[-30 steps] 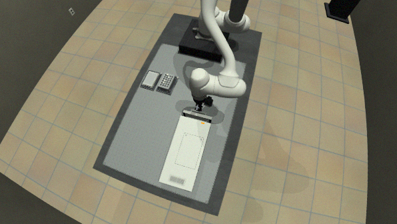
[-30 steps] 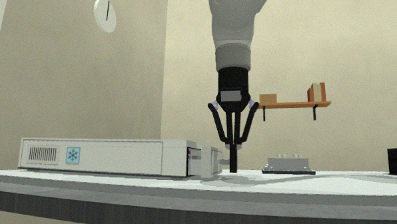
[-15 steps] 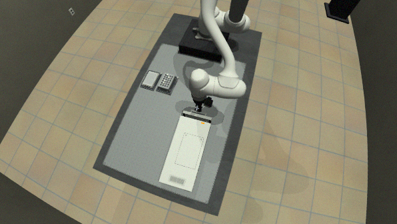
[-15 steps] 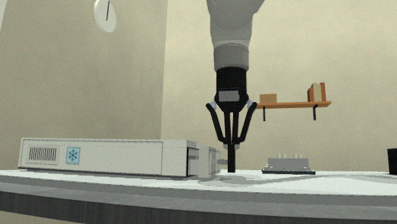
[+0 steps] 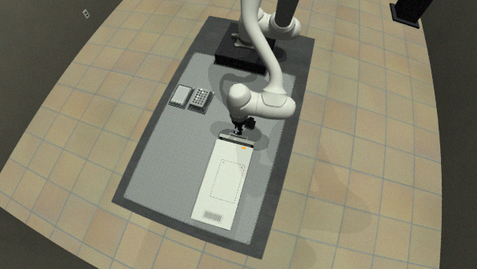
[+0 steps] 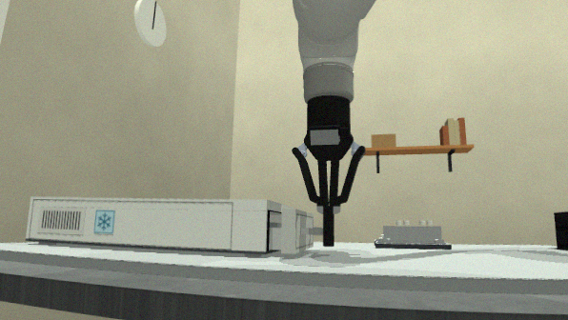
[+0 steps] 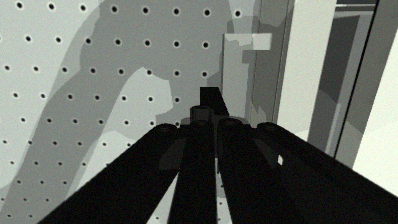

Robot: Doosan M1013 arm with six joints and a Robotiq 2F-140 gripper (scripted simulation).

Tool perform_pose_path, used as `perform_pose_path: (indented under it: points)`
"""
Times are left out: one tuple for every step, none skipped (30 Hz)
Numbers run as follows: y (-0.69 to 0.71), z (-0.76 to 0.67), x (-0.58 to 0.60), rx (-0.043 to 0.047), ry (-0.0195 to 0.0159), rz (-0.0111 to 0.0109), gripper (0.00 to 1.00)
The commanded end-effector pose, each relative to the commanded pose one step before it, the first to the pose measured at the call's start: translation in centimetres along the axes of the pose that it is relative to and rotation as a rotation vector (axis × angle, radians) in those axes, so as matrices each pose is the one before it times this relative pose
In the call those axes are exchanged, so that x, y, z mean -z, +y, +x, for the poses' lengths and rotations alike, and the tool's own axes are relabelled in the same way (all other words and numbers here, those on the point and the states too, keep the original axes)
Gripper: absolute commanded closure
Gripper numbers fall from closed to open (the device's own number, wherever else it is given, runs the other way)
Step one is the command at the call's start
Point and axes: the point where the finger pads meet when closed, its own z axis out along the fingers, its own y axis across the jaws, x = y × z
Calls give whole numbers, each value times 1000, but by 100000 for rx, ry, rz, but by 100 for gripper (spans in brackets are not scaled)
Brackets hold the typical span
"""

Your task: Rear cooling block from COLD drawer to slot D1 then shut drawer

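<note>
Jaws clenched, empty, at handle; drawer ajar.

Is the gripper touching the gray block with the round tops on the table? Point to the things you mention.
Apart. The exterior view shows open background between the fingers of the gripper (image 5: 238,131) (image 6: 328,242) (image 7: 212,99) and the block (image 5: 200,98) (image 6: 412,234).
</note>
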Motion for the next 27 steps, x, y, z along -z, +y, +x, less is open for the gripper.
perform_pose_path:
  points:
    - [141, 17, 87, -14, 54, -142, 90]
    - [33, 0, 0, 0, 0, 0, 90]
    - [0, 0, 0, 0, 0, 0, 90]
    - [0, 0, 0, 0, 0, 0, 90]
    - [34, 0, 0, 0, 0, 0, 90]
    - [33, 0, 0, 0, 0, 0, 90]
    - [33, 0, 0, 0, 0, 0, 90]
    - [33, 0, 0, 0, 0, 0, 90]
    - [33, 0, 0, 0, 0, 0, 90]
    - [33, 0, 0, 0, 0, 0, 90]
    - [33, 0, 0, 0, 0, 0, 90]
    - [33, 0, 0, 0, 0, 0, 90]
    - [33, 0, 0, 0, 0, 0, 90]
    - [33, 0, 0, 0, 0, 0, 90]
    - [33, 0, 0, 0, 0, 0, 90]
    - [33, 0, 0, 0, 0, 0, 90]
    - [33, 0, 0, 0, 0, 0, 90]
    - [33, 0, 0, 0, 0, 0, 90]
    - [33, 0, 0, 0, 0, 0, 90]
    - [0, 0, 0, 0, 0, 0, 90]
    - [0, 0, 0, 0, 0, 0, 90]
    - [34, 0, 0, 0, 0, 0, 90]
    - [33, 0, 0, 0, 0, 0, 90]
    - [33, 0, 0, 0, 0, 0, 90]
    - [33, 0, 0, 0, 0, 0, 90]
    - [33, 0, 0, 0, 0, 0, 90]
    - [33, 0, 0, 0, 0, 0, 90]
